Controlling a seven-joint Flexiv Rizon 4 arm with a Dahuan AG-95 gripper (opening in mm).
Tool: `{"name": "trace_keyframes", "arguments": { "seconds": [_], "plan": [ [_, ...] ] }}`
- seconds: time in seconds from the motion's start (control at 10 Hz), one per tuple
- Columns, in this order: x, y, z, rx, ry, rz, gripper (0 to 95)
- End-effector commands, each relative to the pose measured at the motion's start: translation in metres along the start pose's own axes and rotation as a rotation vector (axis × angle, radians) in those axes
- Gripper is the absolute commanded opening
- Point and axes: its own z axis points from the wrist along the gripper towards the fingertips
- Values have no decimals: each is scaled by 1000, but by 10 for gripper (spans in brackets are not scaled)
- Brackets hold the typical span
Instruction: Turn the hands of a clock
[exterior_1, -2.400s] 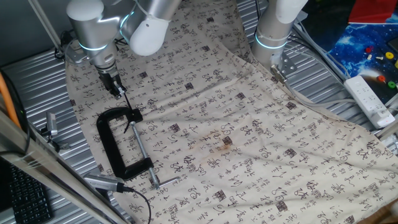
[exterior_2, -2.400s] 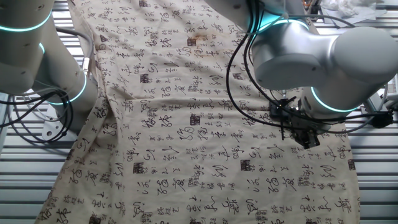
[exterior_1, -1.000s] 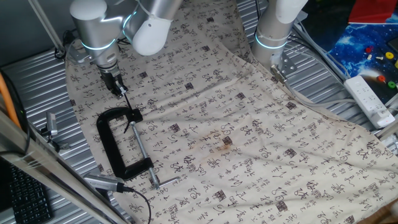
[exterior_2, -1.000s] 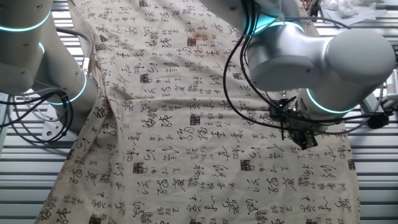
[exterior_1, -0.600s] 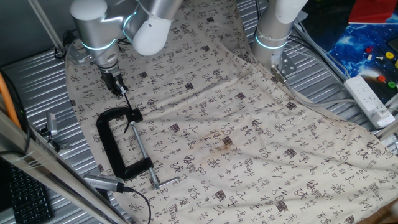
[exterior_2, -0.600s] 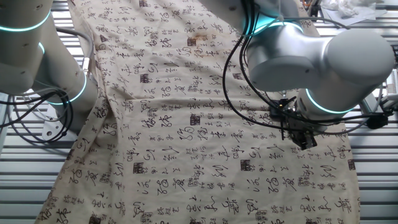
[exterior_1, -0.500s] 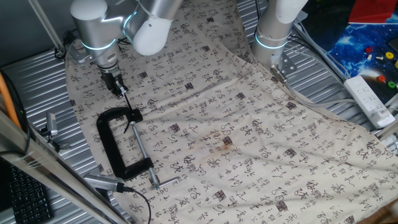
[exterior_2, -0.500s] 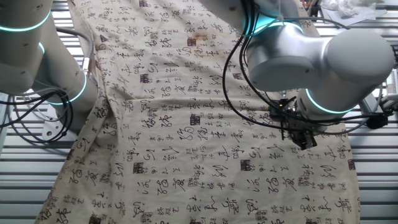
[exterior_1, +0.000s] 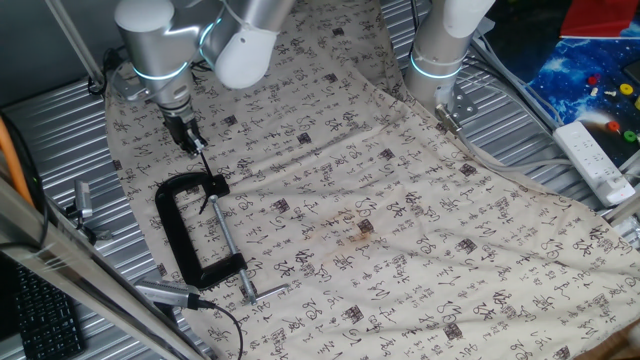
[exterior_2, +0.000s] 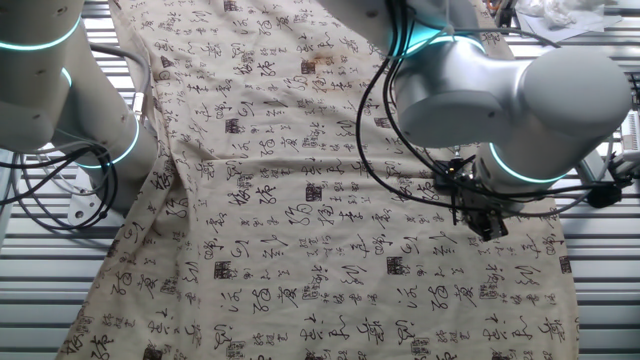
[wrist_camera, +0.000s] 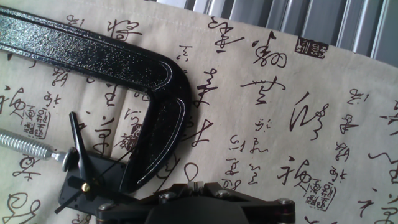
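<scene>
We see the gripper (exterior_1: 188, 140) hanging just above the upper end of the black C-clamp (exterior_1: 193, 228), which lies flat on the calligraphy-print cloth (exterior_1: 400, 220). The thin black clock hands (wrist_camera: 78, 162) sit at the clamp's jaw, beside the tip of its silver screw (wrist_camera: 25, 144). The fingers are closed.
</scene>
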Motion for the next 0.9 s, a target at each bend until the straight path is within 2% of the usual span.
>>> {"name": "trace_keyframes", "arguments": {
  "seconds": [0.1, 0.9],
  "plan": [
    [1, 0, 0, -2, -3, 1, 0],
    [4, 1, 0, -5, -8, 1, 0]
  ]
}}
